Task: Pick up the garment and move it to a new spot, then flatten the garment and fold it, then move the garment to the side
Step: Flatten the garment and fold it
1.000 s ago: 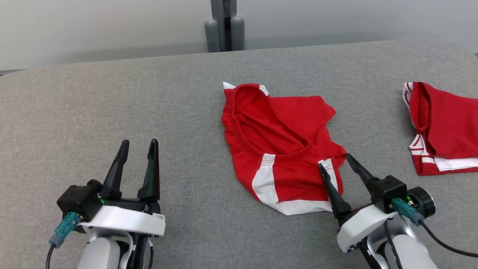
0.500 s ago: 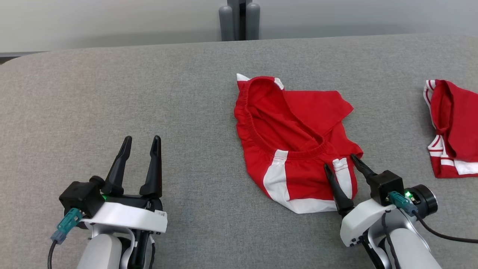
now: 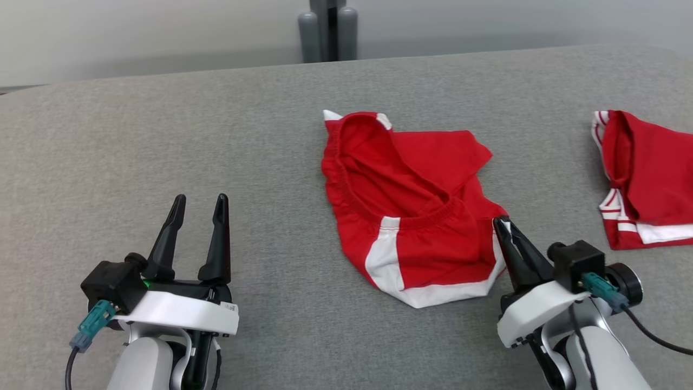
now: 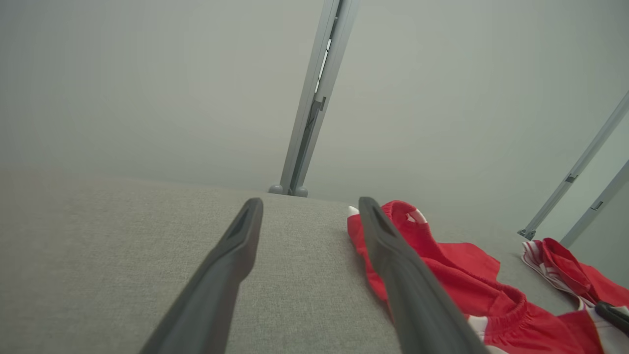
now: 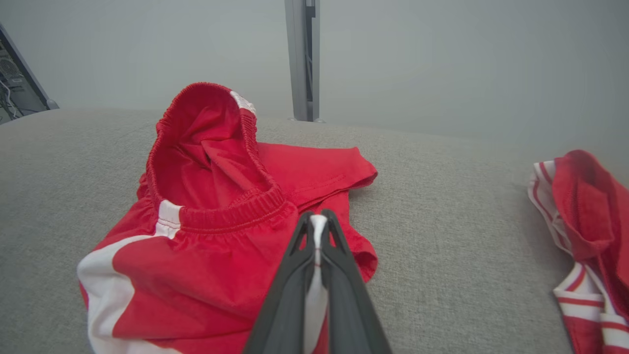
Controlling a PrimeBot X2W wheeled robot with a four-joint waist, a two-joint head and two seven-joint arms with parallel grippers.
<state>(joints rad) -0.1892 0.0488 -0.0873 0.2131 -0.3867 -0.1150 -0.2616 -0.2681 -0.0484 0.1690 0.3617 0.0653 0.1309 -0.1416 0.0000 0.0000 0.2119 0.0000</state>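
The garment [image 3: 411, 200] is a pair of red shorts with white side panels, lying crumpled at the middle of the grey table, waistband gaping open. In the right wrist view the garment [image 5: 216, 216] spreads ahead and to the left. My right gripper [image 3: 503, 225] is shut on the white strip at the garment's near right edge; the white cloth shows pinched between the fingers [image 5: 339, 265]. My left gripper [image 3: 197, 203] stands open over bare table to the left of the garment, nothing between its fingers [image 4: 231, 265]. The garment [image 4: 442, 275] shows right of those fingers.
A second red garment with white stripes [image 3: 644, 179] lies at the table's right edge, also seen as red striped cloth [image 5: 585, 221] in the right wrist view. A grey post [image 3: 325, 30] stands behind the table's far edge. The grey table [image 3: 162, 135] stretches bare to the left.
My right gripper has closed on the white strip at the garment's near right edge. The head camera shifted sideways between frames. The left gripper has stayed open in place.
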